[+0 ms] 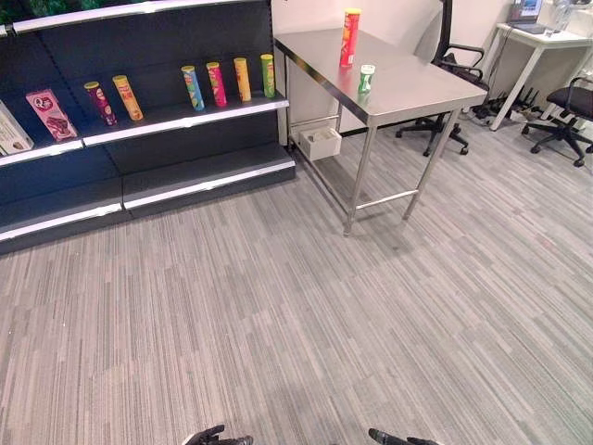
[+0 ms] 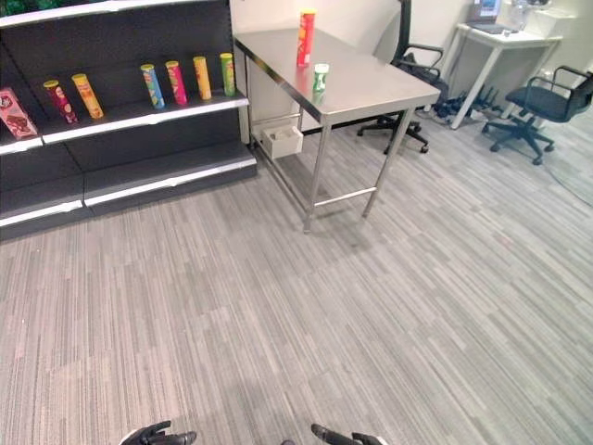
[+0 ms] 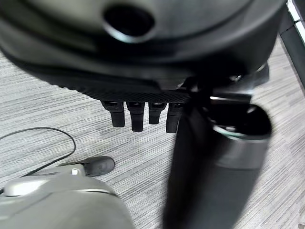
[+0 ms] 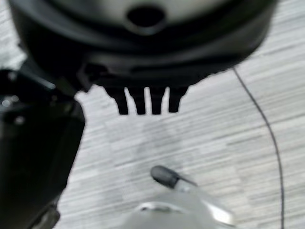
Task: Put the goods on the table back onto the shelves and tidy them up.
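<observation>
A tall red can [image 1: 349, 37] stands upright near the back of the steel table [image 1: 417, 93]. A short green and white can [image 1: 367, 80] stands closer to the table's front edge. Left of the table, the dark shelf unit [image 1: 157, 120] holds several coloured cans [image 1: 216, 84] in a row on its middle board, with a pink box [image 1: 51, 115] further left. My left hand [image 1: 218, 438] and right hand [image 1: 398, 438] hang low over the carpet, far from the table. Each wrist view shows straight fingers [image 3: 137, 116] [image 4: 143, 102] with nothing in them.
A small white box [image 1: 321, 142] sits on the floor under the table by the shelf. Black office chairs [image 1: 567, 109] [image 1: 443, 102] and a white desk [image 1: 537, 42] stand behind and right of the table. Striped grey carpet lies between me and the table.
</observation>
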Motion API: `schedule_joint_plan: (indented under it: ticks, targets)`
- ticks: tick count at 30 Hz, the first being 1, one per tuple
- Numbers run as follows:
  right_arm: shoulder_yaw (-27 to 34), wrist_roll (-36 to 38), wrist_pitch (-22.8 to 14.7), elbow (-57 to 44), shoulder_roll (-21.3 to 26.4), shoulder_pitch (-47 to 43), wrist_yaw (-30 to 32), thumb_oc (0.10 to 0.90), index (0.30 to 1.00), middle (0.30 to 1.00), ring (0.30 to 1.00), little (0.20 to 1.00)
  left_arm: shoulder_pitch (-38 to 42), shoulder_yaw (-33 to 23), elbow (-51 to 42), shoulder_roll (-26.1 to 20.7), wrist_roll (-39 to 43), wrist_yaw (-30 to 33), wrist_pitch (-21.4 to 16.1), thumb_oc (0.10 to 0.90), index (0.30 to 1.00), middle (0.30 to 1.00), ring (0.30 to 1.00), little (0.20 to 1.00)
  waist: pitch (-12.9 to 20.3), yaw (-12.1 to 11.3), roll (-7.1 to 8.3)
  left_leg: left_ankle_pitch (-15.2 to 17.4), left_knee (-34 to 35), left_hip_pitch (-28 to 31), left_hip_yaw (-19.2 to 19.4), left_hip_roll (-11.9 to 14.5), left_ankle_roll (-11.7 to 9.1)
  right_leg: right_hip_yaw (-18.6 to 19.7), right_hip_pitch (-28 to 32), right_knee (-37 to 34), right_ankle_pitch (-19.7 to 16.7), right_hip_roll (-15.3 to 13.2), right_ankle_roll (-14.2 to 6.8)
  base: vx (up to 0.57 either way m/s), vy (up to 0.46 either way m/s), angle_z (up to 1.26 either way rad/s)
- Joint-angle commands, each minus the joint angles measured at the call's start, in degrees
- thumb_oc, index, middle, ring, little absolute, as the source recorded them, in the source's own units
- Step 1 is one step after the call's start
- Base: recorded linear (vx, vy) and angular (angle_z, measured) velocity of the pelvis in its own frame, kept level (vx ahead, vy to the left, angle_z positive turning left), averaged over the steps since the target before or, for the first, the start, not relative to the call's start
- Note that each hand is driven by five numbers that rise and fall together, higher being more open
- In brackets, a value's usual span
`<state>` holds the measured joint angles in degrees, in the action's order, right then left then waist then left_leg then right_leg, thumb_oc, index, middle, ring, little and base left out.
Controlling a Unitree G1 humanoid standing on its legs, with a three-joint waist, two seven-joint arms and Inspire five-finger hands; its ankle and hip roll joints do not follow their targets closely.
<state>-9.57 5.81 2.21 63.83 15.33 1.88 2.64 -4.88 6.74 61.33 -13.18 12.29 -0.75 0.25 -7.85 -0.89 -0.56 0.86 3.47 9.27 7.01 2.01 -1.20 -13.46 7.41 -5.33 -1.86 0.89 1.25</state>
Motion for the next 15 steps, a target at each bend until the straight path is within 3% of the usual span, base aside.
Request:
schedule_joint_plan:
  ticks: [1, 15]
  targets:
    - [-0.9, 1.5, -1.7, -1.4, 2.5, -2.4, 0.3, 0.800, 0.900, 0.900, 0.900, 0.900, 3.4, 0.5, -1.2, -2.4, -0.2, 0.2, -2.1, 0.800, 0.900, 0.900, 0.900, 0.900, 0.5, -0.9, 2.04, 0.0, 1.5, -0.9, 1.8, 0.9, -2.4, -1.4, 0.9, 0.3, 1.9, -5.5, -8.5, 0.01, -0.037, -0.01]
    - [-1.5, 1.8, -1.2, -0.3, 2.0, -2.1, 0.1, 0.800, 0.900, 0.900, 0.900, 0.900, 4.3, 0.0, 0.6, -2.3, 1.1, 0.6, -1.8, 0.800, 0.900, 0.900, 0.900, 0.900, 0.1, -1.0, 2.48, 0.2, -0.6, -1.1, 1.0, 1.9, -3.0, -1.4, 1.3, 0.3, 3.0, -4.3, -7.3, 0.03, -0.049, 0.01]
